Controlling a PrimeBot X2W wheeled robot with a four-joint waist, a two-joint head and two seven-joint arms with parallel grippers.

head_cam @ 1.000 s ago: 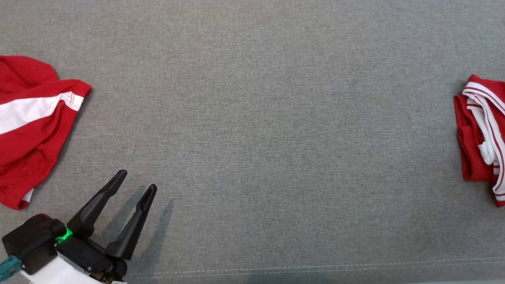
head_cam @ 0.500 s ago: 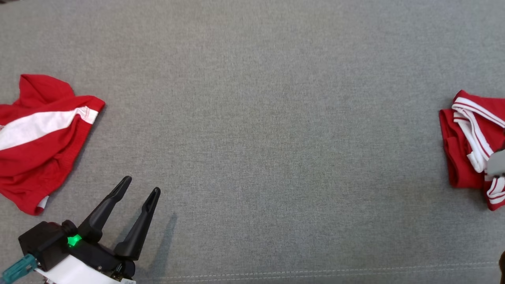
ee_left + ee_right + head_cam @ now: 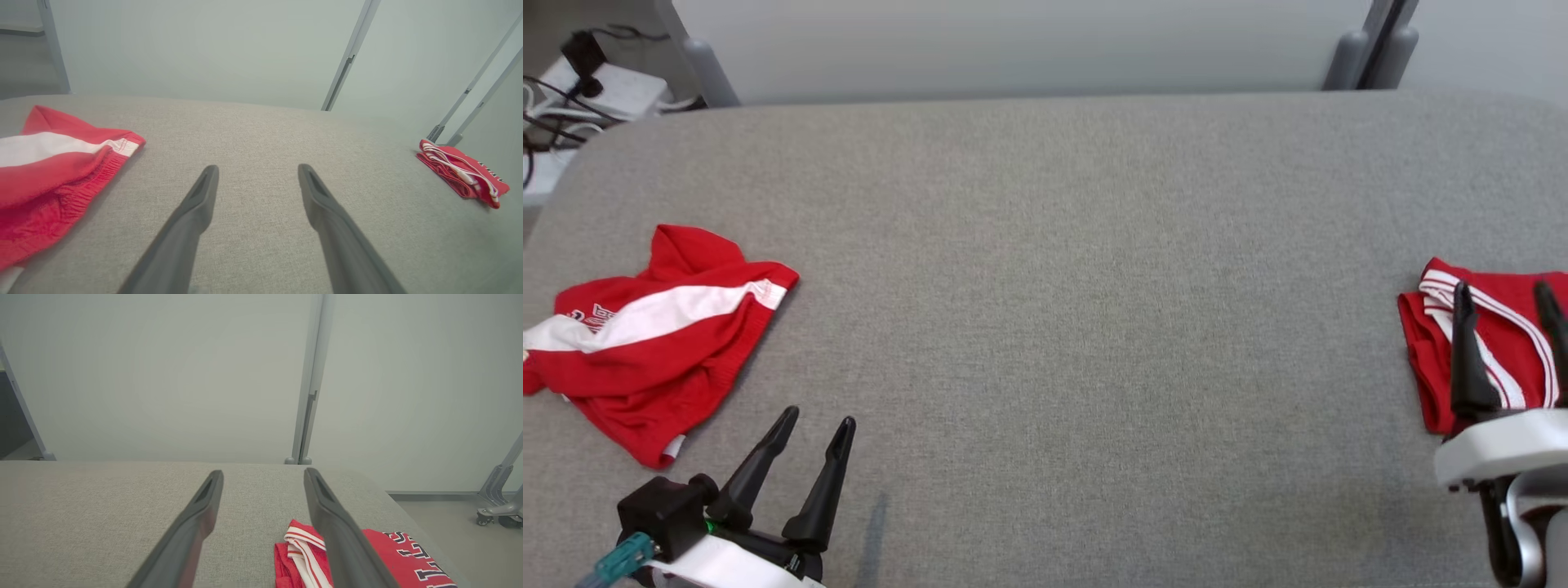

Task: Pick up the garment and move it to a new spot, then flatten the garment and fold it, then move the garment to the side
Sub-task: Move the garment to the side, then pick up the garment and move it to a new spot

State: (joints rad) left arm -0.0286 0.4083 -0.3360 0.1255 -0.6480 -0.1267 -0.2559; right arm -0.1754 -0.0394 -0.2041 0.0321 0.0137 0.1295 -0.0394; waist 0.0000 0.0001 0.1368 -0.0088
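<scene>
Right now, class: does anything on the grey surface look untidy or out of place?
The left garment lies crumpled, not flat. The right garment sits roughly folded at the far right. Nothing looks torn.

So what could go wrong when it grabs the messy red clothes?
1. The crumpled red garment is bunched in layers; the open left gripper may pinch only one, so it lifts twisted.
2. It lies near the left edge of the grey table; a sideways tug might slide it off.
3. The open right gripper hovers over the folded garment; dipping down could snag it and spoil the fold.
</scene>
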